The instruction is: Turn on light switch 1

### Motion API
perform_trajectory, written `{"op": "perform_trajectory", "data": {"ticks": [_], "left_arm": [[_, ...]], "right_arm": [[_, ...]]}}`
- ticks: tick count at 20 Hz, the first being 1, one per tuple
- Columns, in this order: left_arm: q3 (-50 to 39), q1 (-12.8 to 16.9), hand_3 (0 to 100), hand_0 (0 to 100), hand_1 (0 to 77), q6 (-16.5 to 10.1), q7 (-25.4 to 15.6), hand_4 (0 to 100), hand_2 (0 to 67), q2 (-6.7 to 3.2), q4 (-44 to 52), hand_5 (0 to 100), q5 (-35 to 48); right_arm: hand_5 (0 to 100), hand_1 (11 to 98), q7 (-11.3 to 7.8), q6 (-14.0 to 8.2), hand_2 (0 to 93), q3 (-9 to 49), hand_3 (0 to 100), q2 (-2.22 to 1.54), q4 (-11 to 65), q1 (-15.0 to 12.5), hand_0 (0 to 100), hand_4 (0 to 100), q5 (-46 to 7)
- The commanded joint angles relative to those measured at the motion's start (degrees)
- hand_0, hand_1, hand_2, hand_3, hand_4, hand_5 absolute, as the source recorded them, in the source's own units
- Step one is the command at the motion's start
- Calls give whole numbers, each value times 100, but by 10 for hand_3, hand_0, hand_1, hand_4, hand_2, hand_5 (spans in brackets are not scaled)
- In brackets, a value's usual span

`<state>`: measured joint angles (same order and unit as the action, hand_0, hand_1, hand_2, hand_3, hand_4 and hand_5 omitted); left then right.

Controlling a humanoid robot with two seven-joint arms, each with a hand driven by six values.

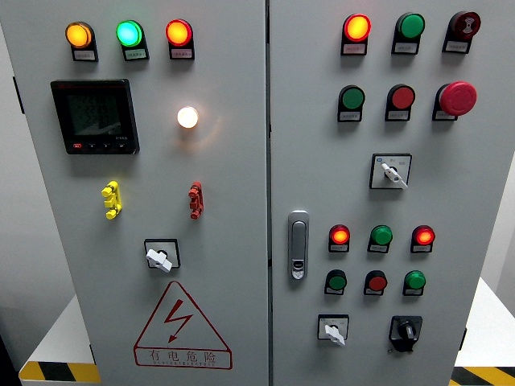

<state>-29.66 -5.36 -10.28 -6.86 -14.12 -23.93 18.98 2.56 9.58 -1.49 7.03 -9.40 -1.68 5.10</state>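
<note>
A grey two-door electrical cabinet fills the head view. On the left door a small round lamp glows white-orange. Below it sit a yellow toggle switch and a red toggle switch. A white rotary selector is under them. No label shows which control is switch 1. Neither of my hands nor arms appears in the view.
Left door also carries yellow, green and red lit indicator lamps, a dark meter display and a red warning triangle. Right door has a door handle, several pushbuttons, selectors and a red emergency stop.
</note>
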Motion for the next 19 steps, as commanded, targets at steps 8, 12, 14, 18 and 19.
{"op": "perform_trajectory", "data": {"ticks": [8, 12, 14, 18, 19], "left_arm": [[1822, 272, 45, 0, 0, -1028, 298, 52, 99, 585, 1961, 88, -184], [1973, 316, 0, 0, 0, -809, 325, 0, 60, 647, 2041, 31, -184], [1982, 316, 0, 0, 0, -747, 325, 0, 51, 639, 2041, 24, -184], [1982, 316, 0, 0, 0, -738, 343, 0, 39, 647, 2067, 16, -167], [1982, 316, 0, 0, 0, -729, 343, 0, 38, 647, 2067, 15, -158]], "right_arm": [[146, 226, -10, 0, 0, 0, 110, 0, 0, 1, 0, 230, 0], [146, 225, -10, 0, 0, 0, 110, 0, 0, 1, 0, 230, 0], [146, 225, -10, 0, 0, 0, 110, 0, 0, 1, 0, 230, 0], [146, 225, -1, 0, 0, 0, 110, 0, 0, 1, 0, 230, 0], [146, 225, -1, 0, 0, 0, 110, 0, 0, 1, 0, 230, 0]]}}
